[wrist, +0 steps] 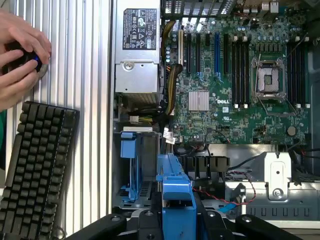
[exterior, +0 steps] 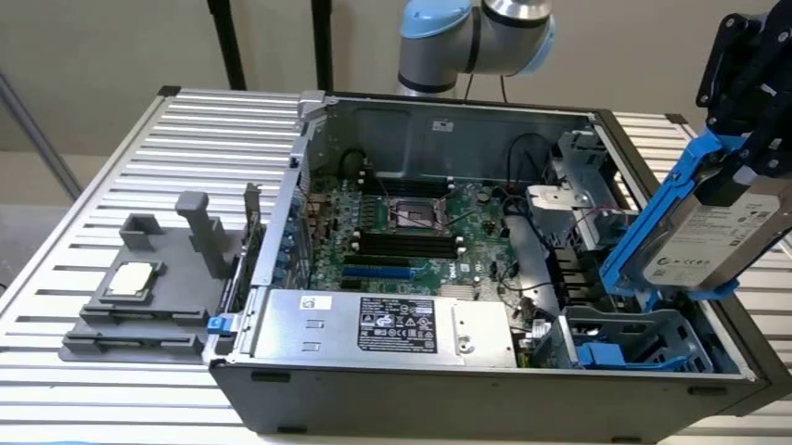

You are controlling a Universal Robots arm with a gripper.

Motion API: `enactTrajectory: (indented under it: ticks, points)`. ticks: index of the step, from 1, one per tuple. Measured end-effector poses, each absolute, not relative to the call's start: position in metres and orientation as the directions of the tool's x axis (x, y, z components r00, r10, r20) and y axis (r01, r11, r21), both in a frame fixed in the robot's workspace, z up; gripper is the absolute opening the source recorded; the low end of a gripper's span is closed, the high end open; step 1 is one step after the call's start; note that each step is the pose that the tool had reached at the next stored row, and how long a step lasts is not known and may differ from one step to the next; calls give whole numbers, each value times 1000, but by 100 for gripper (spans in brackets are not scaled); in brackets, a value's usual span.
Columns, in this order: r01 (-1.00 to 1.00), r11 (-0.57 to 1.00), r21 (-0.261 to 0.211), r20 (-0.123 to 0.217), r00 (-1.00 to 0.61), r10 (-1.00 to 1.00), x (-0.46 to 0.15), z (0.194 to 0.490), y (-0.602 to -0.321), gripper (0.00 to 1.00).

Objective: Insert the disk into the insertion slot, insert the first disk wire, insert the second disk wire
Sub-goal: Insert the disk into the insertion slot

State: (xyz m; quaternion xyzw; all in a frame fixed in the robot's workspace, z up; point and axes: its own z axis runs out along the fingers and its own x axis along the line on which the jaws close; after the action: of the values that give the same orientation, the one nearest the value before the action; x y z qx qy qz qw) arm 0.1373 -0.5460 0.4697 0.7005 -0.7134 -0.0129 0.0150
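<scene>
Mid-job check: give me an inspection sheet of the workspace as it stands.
Surface: slatted metal table, carrying the open computer case.
Job's things: disk held tilted above the insertion slot, not yet in.
Clutter: grey fixture with a chip; keyboard.
Grippers: tool shut on the disk's blue frame.
Cables: yellow-black bundle beside the power supply; red wire near the slot.
Surroundings: a person's hands by the keyboard.

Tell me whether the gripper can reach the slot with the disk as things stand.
Probably yes. The gripper holds the disk tilted above the slot; the case lies open and nothing shows between them.
</scene>
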Motion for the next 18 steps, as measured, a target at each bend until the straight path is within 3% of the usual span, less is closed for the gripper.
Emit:
enactTrajectory:
  ticks: [18]
  points:
    - [-999, 15, 35, 0, -15, -1000, 103, 473, -584, 33]
